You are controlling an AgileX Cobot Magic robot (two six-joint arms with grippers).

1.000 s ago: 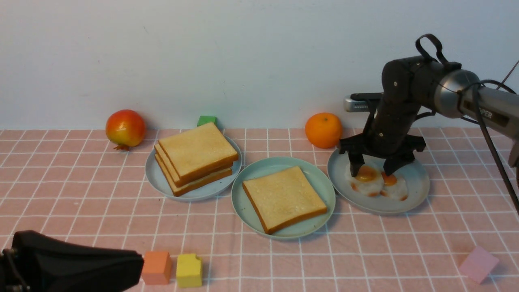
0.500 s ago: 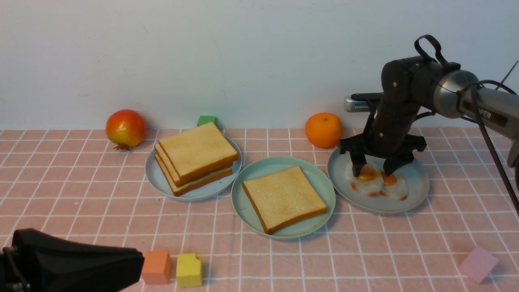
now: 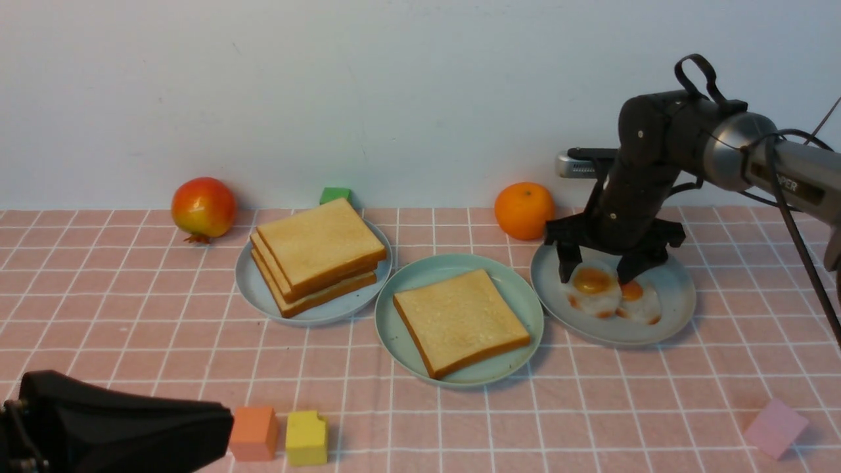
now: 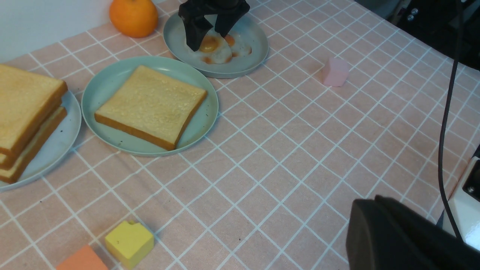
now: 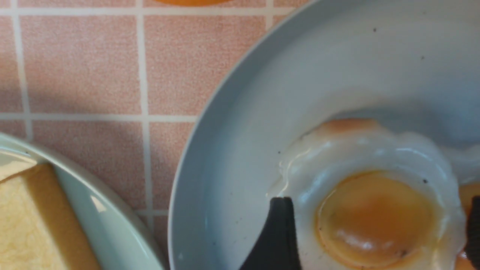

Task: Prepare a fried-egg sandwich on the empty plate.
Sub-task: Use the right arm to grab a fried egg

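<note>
The fried-egg sandwich (image 3: 460, 322) is so far a single slice on the empty plate (image 3: 427, 269), at the middle of the bench (image 3: 591, 401). At its 2 o'clock a grey-blue plate (image 3: 677, 295) holds two overlapping eggs (image 3: 594, 301); at 10 o'clock another plate (image 3: 244, 276) holds the toast pile (image 3: 318, 253). Our right pincer (image 3: 598, 276) straddles the left-hand egg, jaws wide; we fear closing could drag both eggs together. Our left pincer (image 3: 220, 430) rests closed.

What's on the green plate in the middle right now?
One toast slice lies on the green plate, with nothing on top of it. Whatever is under the slice is covered.
</note>
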